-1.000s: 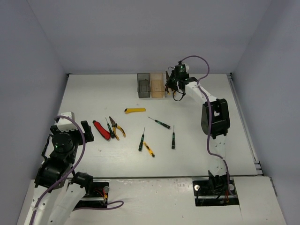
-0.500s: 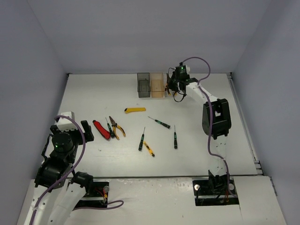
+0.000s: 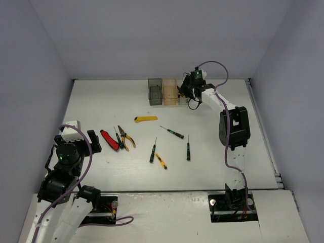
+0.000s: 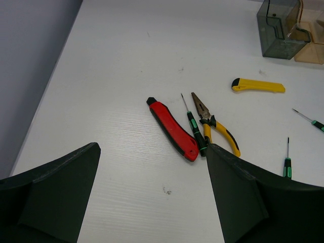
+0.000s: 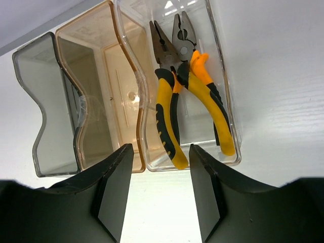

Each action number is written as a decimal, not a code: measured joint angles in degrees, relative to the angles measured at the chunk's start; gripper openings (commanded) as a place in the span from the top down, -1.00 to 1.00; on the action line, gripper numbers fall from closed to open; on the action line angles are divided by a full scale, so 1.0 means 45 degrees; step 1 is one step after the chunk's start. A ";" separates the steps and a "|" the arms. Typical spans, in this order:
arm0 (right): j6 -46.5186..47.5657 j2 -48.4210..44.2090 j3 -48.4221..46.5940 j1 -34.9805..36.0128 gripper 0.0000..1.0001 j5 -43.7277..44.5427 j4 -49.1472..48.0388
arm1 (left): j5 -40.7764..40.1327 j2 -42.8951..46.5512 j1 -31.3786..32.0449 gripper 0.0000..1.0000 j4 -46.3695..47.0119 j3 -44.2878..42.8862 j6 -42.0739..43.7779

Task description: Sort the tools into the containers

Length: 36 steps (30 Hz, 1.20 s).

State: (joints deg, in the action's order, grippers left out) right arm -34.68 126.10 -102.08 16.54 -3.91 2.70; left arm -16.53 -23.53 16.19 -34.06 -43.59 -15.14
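Observation:
In the right wrist view three containers stand in a row: a smoky grey one [image 5: 45, 111], an orange one [image 5: 104, 76] and a clear one [image 5: 223, 66]. Two yellow-handled pliers [image 5: 169, 119] [image 5: 212, 104] lie in the clear one. My right gripper [image 5: 161, 197] hovers over its near end, open and holding nothing. On the table lie a yellow utility knife [image 3: 146, 119], a red cutter [image 4: 173, 130], a green-black screwdriver [image 4: 193, 124], pliers [image 4: 216, 130] and several more screwdrivers [image 3: 172, 132] [image 3: 153, 151] [image 3: 187, 148]. My left gripper [image 4: 152, 202] stands wide open short of the cutter.
The containers [image 3: 163, 91] stand at the back of the white table, near the rear wall. Grey walls close in the left and right sides. A short yellow screwdriver [image 3: 160, 161] lies in the middle among the others.
My right gripper's jaws have parted above the clear container, and the gripper has shifted slightly towards the back. The left arm has not moved.

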 measured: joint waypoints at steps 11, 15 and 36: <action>0.3038 -0.2143 0.0489 0.1382 0.11 0.0337 0.0218 | 0.0003 -0.0322 0.0000 -0.65 -0.0013 0.0000 0.0000; 0.4370 -0.3632 0.1439 0.3177 0.15 -0.0035 0.0006 | 0.0000 -0.0523 0.0000 -0.65 -0.0034 0.0000 0.0000; 0.4970 -0.0260 0.2488 0.8924 0.30 0.1251 -0.0090 | -0.0255 -0.0499 0.0000 -0.65 -0.0092 0.0000 -0.0005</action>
State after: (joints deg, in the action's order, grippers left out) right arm -12.32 124.93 -90.89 56.70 1.72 2.30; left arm -17.68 -25.77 16.19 -34.48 -43.59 -15.16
